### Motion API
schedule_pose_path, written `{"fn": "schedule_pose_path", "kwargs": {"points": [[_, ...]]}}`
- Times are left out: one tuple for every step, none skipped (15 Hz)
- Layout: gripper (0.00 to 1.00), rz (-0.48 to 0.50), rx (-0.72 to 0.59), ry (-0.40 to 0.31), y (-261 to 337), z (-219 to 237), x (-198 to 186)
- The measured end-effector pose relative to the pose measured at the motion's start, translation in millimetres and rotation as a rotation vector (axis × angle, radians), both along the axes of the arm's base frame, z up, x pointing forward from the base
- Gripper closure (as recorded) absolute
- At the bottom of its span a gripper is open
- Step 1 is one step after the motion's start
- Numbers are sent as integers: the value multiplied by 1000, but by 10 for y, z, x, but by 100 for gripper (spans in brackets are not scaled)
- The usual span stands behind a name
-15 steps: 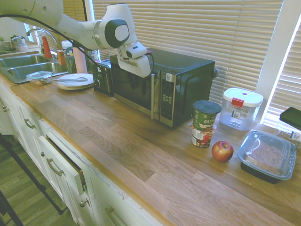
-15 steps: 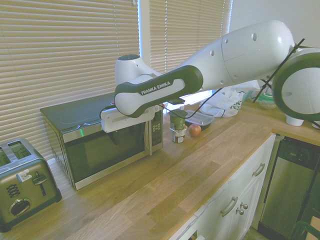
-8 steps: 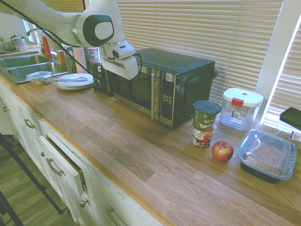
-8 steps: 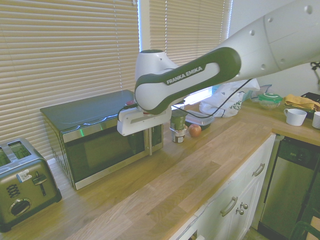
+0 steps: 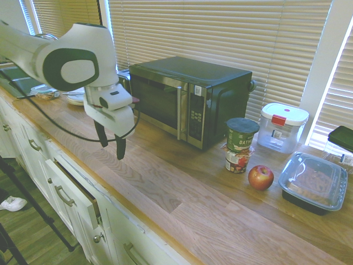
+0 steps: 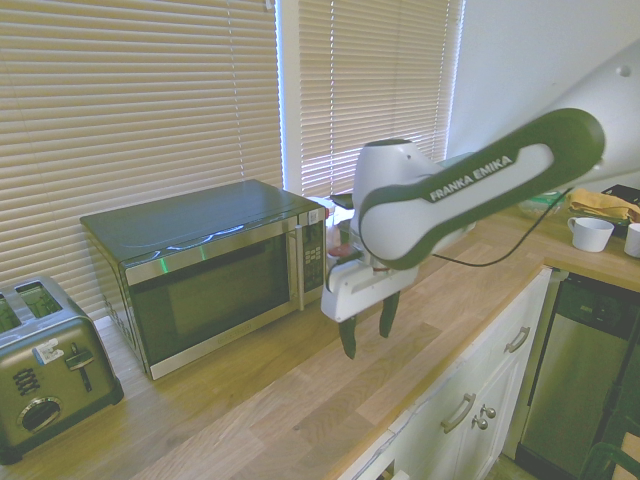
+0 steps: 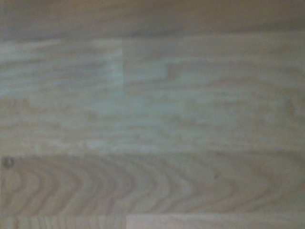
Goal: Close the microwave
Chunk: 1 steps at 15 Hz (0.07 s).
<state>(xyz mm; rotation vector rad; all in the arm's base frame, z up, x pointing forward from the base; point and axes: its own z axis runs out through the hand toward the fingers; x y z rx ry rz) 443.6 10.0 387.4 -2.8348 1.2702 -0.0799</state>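
Note:
The microwave (image 5: 190, 99) (image 6: 215, 275) stands at the back of the wooden counter, its dark glass door flush with the stainless front. Its vertical handle (image 5: 179, 114) sits beside the button panel. My gripper (image 5: 112, 146) (image 6: 367, 333) hangs open over the counter's front part, well clear of the microwave door, fingers pointing down with nothing between them. The wrist view shows only blurred wood grain of the countertop (image 7: 152, 119).
A toaster (image 6: 45, 365) stands beside the microwave. On the microwave's other side are a stacked green-lidded cup (image 5: 240, 143), an apple (image 5: 260, 177), a clear tub with a white lid (image 5: 282, 127) and a black meal tray (image 5: 313, 181). A drawer (image 5: 74, 193) below the counter edge stands ajar.
The arm has swung away from the microwave's front, down and toward the counter's front edge. The door looks the same, flush, throughout.

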Motion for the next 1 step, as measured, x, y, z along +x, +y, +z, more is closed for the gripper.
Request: {"fn": "schedule_pose_path", "kwargs": {"points": [[0,9,-2,-7,-9,-45,-161]]}}
